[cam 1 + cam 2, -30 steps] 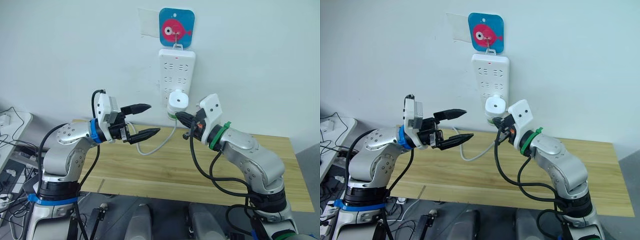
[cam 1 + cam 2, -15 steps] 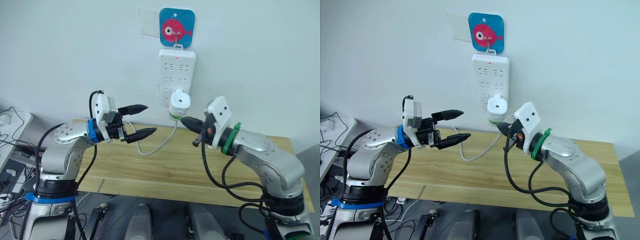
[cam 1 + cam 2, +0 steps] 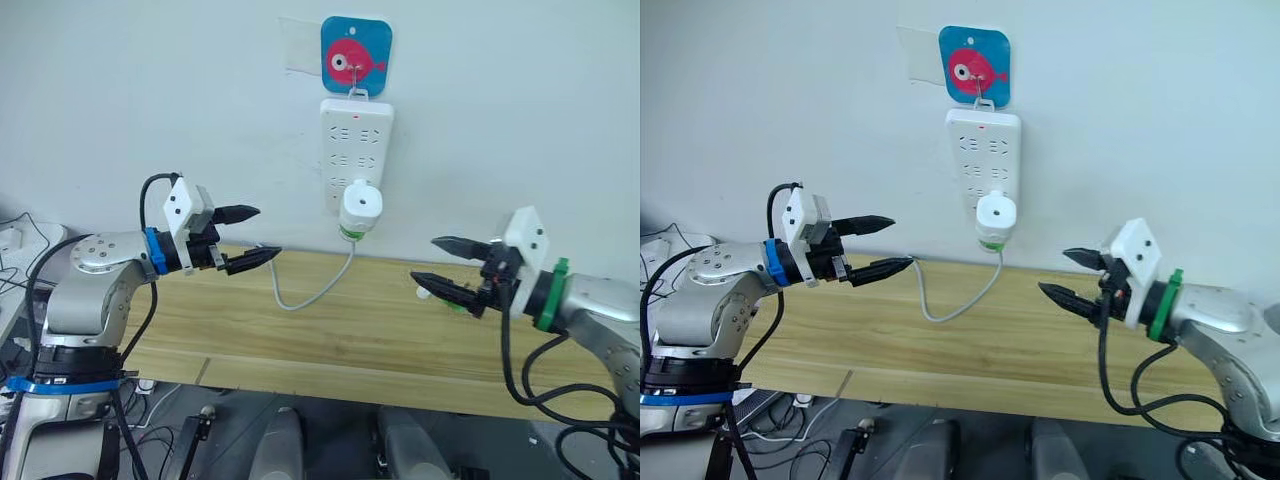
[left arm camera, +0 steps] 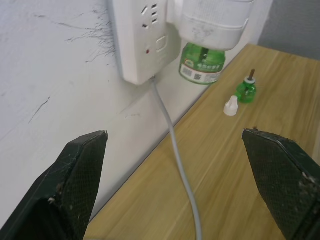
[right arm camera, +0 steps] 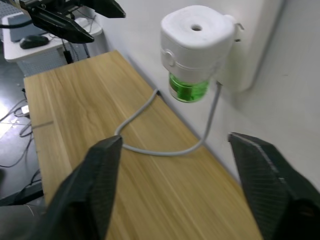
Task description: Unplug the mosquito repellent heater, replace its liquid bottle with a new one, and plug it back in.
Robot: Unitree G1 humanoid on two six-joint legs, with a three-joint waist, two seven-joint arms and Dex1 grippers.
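The white mosquito repellent heater is plugged into the bottom of the power strip on the wall, with a green liquid bottle screwed in beneath it. A second small green bottle with a bare wick stands on the table beside a white cap. My right gripper is open and empty, to the right of the heater and lower, well apart from it. My left gripper is open and empty, to the left of the heater.
The strip hangs from a blue fish hook. Its grey cable loops down onto the wooden table. A side desk with cables stands at the far left.
My right gripper has pulled back from the heater to the right and has opened. My left arm has drawn back to the left, still open. The heater stays plugged in.
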